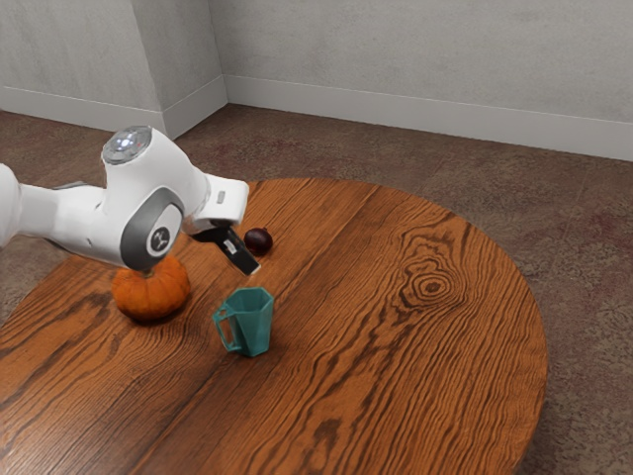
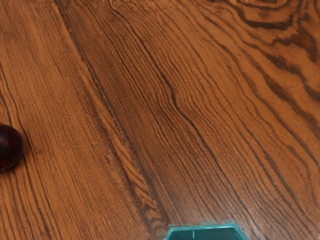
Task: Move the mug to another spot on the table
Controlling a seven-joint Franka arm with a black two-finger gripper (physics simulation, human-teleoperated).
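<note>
A teal faceted mug (image 1: 247,320) stands upright on the round wooden table (image 1: 396,327), its handle turned toward the exterior view's left. My gripper (image 1: 249,265) hangs a little above the table, just behind and above the mug, apart from it. In the wrist view the mug's rim (image 2: 205,232) sits close under my hand, with bare wood grain beyond it. Nothing is held.
An orange pumpkin (image 1: 150,289) sits under my arm at the exterior view's left of the mug. A small dark red fruit (image 1: 258,239) (image 2: 7,147) lies behind the gripper. The table stretches wide toward the exterior view's right, ending in a curved edge.
</note>
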